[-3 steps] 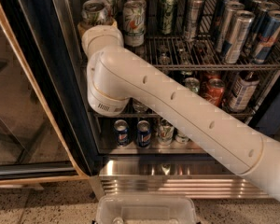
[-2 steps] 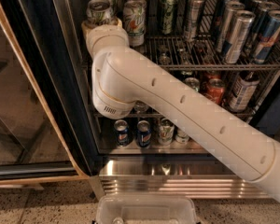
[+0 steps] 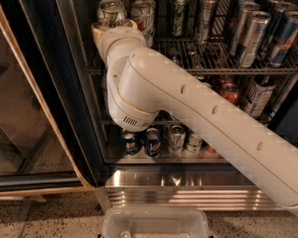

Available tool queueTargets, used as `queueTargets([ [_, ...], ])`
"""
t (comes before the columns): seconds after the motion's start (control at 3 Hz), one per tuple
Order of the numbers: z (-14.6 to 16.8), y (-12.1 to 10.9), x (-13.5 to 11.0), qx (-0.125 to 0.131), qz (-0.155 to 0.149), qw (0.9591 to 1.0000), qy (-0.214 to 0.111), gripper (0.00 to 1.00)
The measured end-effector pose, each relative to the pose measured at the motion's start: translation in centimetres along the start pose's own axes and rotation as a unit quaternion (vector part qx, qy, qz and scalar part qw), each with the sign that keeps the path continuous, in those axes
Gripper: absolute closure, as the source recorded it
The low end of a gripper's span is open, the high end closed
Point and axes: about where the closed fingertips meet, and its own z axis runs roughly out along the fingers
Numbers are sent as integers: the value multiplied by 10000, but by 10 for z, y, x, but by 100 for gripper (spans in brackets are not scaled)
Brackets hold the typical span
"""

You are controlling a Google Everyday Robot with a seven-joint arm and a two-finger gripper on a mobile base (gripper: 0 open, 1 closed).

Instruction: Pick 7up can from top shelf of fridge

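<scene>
Pincer: my pincer (image 3: 106, 30) is inside the fridge (image 3: 74, 88), at the left front corner of the top shelf (image 3: 213, 70). The thick wrist of the arm (image 3: 198, 113) covers most of it, but it is closed on the 7up can.
7up can: the 7up can (image 3: 111, 11) is held upright in the pincer, at the front of the leftmost row. Only its upper part and silver lid clear the wrist. The pincer touches it.
Neighbour can: a second white can (image 3: 144, 13) stands just to the right of the 7up can, close beside the pincer.
Dark green cans: a row of them (image 3: 178, 11) stands further to the pincer's right, on the same shelf.
Tall slim cans: silver and blue ones (image 3: 252, 36) fill the far right of the top shelf, well apart from the pincer.
Middle rack: below and to the right of the pincer, past the arm, I see a red can (image 3: 230, 92) and a dark-labelled can (image 3: 259, 95).
Lower rack: well below the pincer stand two blue cans (image 3: 132, 142) and, next to them, a green-and-white can (image 3: 176, 137).
Base panel: the ribbed steel panel (image 3: 188, 195) runs along the fridge's foot, far beneath the pincer.
Glass door: the door (image 3: 25, 113) stands swung open, left of the pincer.
Clear bin: a clear plastic bin (image 3: 156, 223) sits at the bottom edge of my view, straight below the arm's elbow.
</scene>
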Motion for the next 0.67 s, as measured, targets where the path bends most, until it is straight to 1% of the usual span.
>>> queueTargets([
  [0.67, -25, 3, -6, -70, 0, 9999, 149, 100],
])
